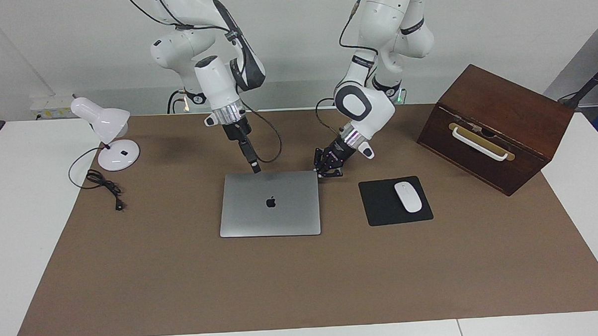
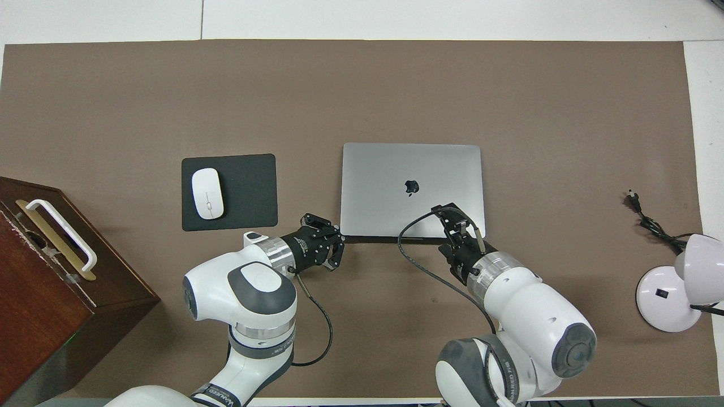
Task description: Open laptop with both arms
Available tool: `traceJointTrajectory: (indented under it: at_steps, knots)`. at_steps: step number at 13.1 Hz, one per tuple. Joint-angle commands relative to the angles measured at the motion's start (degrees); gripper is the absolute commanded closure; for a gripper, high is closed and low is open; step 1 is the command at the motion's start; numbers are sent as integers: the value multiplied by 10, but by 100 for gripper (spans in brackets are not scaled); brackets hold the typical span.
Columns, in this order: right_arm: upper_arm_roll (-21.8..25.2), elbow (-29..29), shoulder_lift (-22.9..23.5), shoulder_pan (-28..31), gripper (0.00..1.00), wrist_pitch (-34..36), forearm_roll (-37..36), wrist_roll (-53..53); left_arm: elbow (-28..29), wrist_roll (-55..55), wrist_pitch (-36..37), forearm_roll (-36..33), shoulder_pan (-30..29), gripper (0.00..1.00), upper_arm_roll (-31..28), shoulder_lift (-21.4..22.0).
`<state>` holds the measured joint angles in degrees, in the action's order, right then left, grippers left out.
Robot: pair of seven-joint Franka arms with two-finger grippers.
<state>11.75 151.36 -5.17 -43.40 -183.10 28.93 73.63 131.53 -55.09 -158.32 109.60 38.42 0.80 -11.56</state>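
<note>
The laptop point(image 1: 270, 203) lies closed and flat on the brown mat point(image 1: 184, 291), about midway between the table's two ends and somewhat toward the robots' edge, its lid logo facing up. The edge of it nearest the robots is where both arms are working. The left gripper point(image 1: 329, 171) sits low on the mat at the laptop's corner on the left arm's side, just beside that edge and apparently touching or nearly touching it; its fingers look spread a little, with nothing held. The right gripper point(image 1: 253, 165) points steeply down over the same edge nearer the right arm's end, its tip at or just above the lid's rim; whether its fingers are open or closed I cannot tell. Judging from its look, the laptop is a thin, stiff metal slab, fairly light but heavy enough to stay put if pushed gently, with a smooth, slippery lid that gives fingers little purchase. The screen inside is fragile, so force should go to the lid's rim, not its middle. A sensible hold seems to be one fingertip hooked under the lid's front lip while the other gripper presses the base down so it does not tip up or slide on the mat. Toward the left arm's end lie a black mouse pad point(image 1: 380, 205) with a white mouse point(image 1: 408, 197) and a wooden box point(image 1: 496, 126); a white desk lamp point(image 1: 110, 140) stands toward the right arm's end.
</note>
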Motion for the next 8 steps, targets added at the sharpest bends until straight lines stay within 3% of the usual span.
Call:
traceJointTrajectory:
  at_steps: [1,8]
  knots:
    - [-5,2,9,2,0,-24,14,-18,-12,16,-13,24,17,100,-6,-25]
    - [-30,27,-2,-22,0,-46,85,-10,-9,89,-2,68,10,100,-6,-27]
